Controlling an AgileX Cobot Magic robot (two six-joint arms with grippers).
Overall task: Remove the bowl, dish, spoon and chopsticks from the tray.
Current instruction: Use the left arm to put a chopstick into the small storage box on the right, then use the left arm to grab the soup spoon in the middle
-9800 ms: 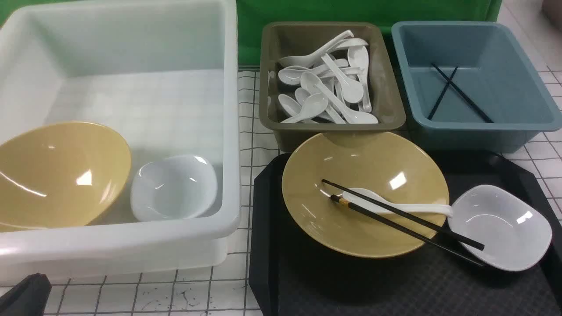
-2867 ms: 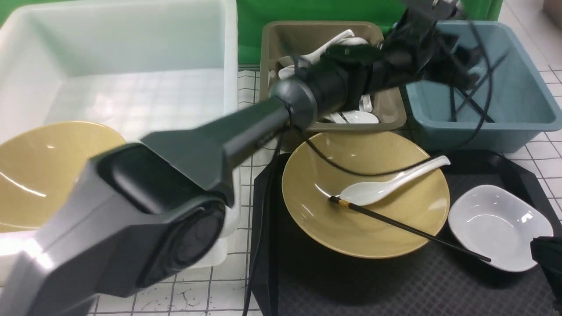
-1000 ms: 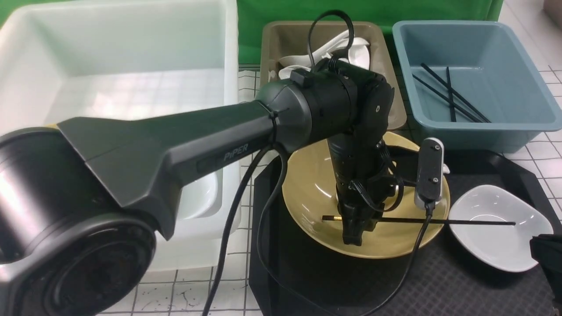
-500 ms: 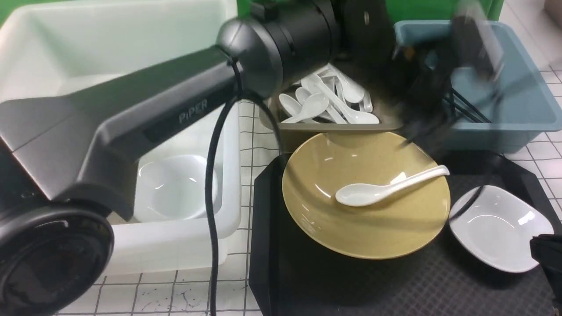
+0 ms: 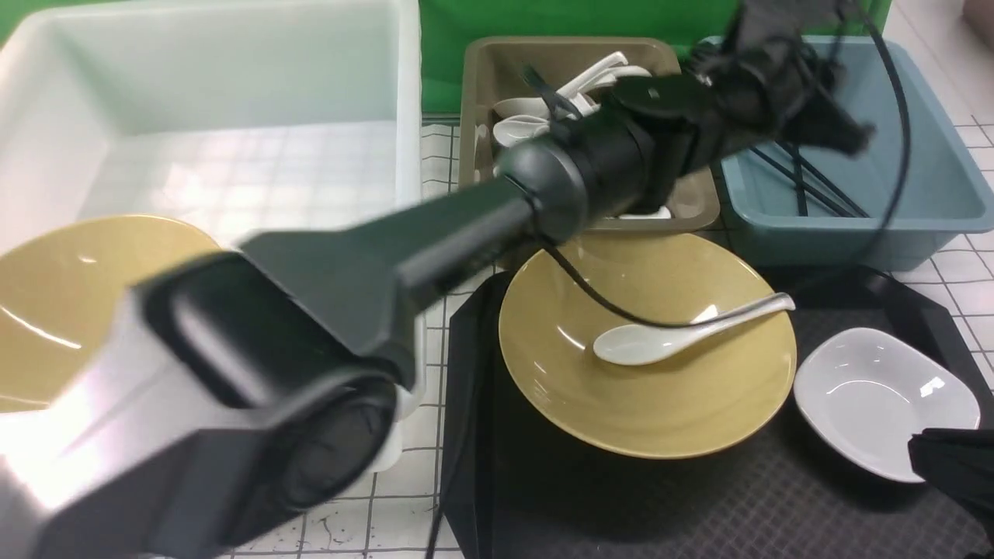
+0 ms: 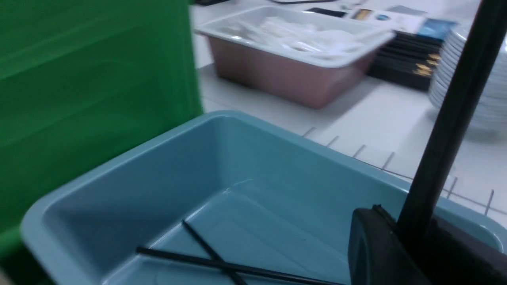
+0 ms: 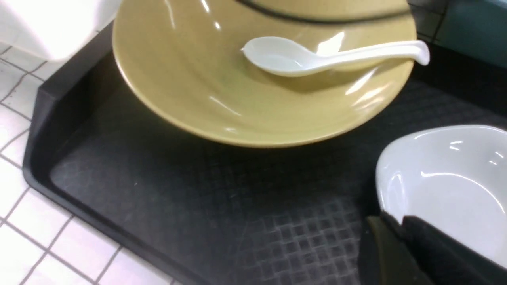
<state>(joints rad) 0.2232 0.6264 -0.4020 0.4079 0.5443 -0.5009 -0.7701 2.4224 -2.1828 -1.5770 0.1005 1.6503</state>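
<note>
Second chopstick (image 6: pixel 451 114) had left the bowl (image 5: pixel 660 411); left gripper (image 6: pixel 410 237) pinched it above far blue bin (image 6: pixel 119 174). Spoon (image 5: pixel 660 341), dish (image 5: pixel 877 404) and bowl remained on tray (image 5: pixel 621 505). Right gripper (image 7: pixel 400 233) jaws: indeterminate.

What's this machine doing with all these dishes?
A two-armed robot is clearing a meal tray. Its left gripper is shut on a black chopstick, held over the blue bin where other chopsticks lie. The yellow bowl, with a white spoon in it, and the small white dish sit on the black tray. The right gripper is close to the dish's edge.
</note>
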